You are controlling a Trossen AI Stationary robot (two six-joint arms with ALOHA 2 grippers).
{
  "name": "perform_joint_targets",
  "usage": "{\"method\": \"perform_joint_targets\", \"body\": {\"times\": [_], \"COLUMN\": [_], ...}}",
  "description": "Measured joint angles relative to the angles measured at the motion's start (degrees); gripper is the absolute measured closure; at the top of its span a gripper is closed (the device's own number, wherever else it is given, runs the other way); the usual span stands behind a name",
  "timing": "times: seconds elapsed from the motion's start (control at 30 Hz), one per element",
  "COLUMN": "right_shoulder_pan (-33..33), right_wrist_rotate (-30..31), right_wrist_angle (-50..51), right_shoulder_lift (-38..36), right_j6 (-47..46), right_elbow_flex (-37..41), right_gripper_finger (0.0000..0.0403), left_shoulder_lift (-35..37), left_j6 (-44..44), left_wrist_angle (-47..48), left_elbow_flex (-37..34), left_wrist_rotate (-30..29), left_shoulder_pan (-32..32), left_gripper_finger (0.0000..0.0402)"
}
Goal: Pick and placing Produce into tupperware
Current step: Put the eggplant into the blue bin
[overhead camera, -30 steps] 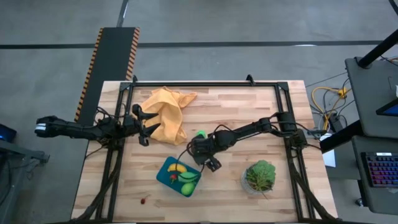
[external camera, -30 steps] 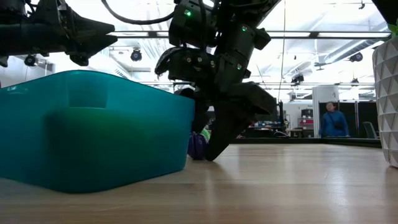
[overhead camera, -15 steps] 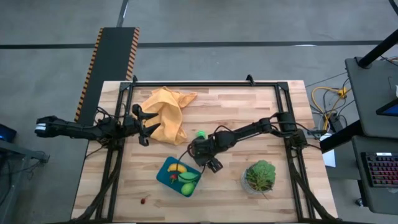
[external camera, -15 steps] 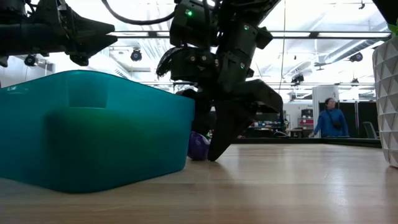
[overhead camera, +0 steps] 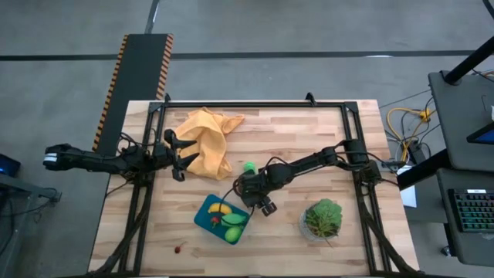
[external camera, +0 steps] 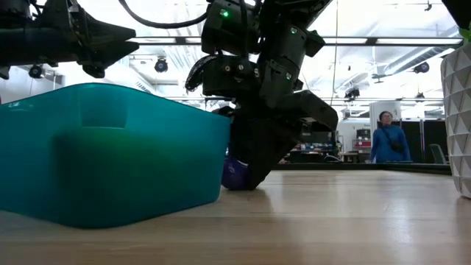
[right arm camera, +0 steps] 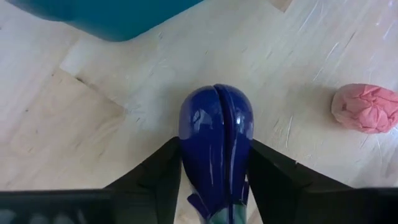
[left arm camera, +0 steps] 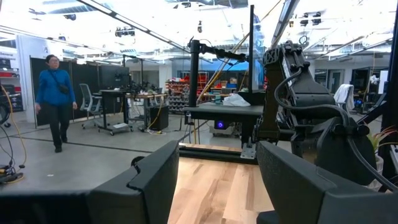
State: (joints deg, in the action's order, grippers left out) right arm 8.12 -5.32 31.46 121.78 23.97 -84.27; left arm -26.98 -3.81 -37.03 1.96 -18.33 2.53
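We have our right gripper (right arm camera: pixel 214 186) low on the table, its 2 fingers hugging the purple eggplant (right arm camera: pixel 216 134), just at 3 o'clock of the teal tupperware (overhead camera: pixel 202 217). We should squeeze softly, lift straight up, then carry it over the rim. A pink piece (right arm camera: pixel 367 107) lies near. Our left gripper (overhead camera: pixel 179 160) waits half open at 9 o'clock by the orange cloth (overhead camera: pixel 205 139). The wood table (overhead camera: pixel 309 139) looks smooth. A person (external camera: pixel 385 140) stands far back.

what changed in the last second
The right tool has closed its fingers in on the purple eggplant, which lies on the table beside the teal tupperware; they now flank it closely. The left tool, the orange cloth and the potted plant stayed put.
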Motion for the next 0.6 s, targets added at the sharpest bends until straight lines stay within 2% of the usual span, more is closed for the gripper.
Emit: {"method": "perform_joint_targets", "body": {"times": [0.23,0.6], "right_shoulder_pan": [0.0,0.0], "right_wrist_rotate": [0.4,0.5], "right_wrist_angle": [-0.4,-0.2], "right_shoulder_lift": [0.0,-0.1], "right_j6": [-1.1,-1.7], "right_elbow_flex": [0.0,0.0], "right_gripper_finger": [0.0265,0.0264], "left_shoulder_lift": [0.0,0.0], "left_j6": [0.0,0.1], "left_wrist_angle": [0.0,0.0], "left_elbow_flex": [0.0,0.0], "left_wrist_rotate": [0.0,0.0], "left_shoulder_pan": [0.0,0.0], "left_gripper_finger": [0.0196,0.0196]}}
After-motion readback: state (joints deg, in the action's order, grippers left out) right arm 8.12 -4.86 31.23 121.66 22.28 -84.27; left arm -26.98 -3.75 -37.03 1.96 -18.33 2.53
